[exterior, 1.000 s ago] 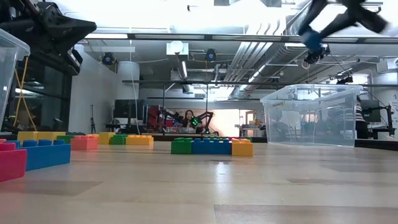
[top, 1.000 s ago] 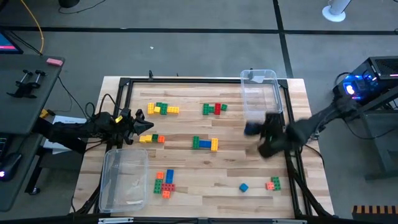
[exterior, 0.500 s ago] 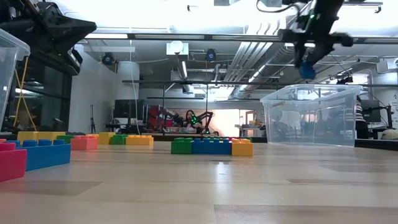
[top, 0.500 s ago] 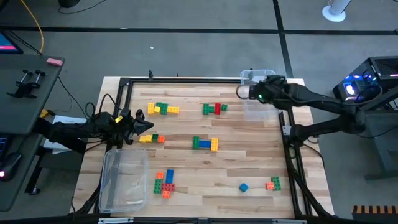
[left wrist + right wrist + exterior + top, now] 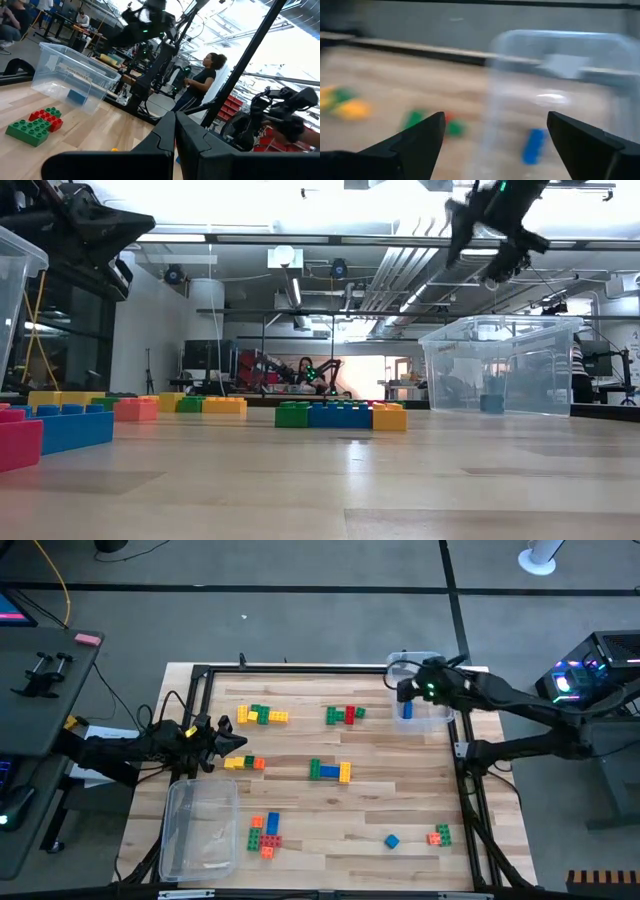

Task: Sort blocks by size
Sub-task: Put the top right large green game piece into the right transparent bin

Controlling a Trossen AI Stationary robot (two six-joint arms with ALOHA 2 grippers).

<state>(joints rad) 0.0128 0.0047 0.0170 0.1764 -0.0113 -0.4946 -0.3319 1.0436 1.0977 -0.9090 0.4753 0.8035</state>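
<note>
Hovering right pincer (image 5: 492, 145) agape above blue block (image 5: 406, 710).

Blue block in bin: a long blue brick (image 5: 406, 711) lies flat inside the clear bin (image 5: 436, 718), upper right of the high view.
Upper left cluster: yellow and green bricks (image 5: 261, 715) joined in a row.
Upper middle cluster: green and red bricks (image 5: 345, 715).
Centre row: green, blue and yellow bricks (image 5: 329, 771) end to end.
Left row: yellow, green and orange bricks (image 5: 245, 763).
Lower left cluster: orange, green, blue and red bricks (image 5: 265, 833).
Lower right: a lone small blue brick (image 5: 391, 840); orange and green bricks (image 5: 440, 835) near it.
</note>
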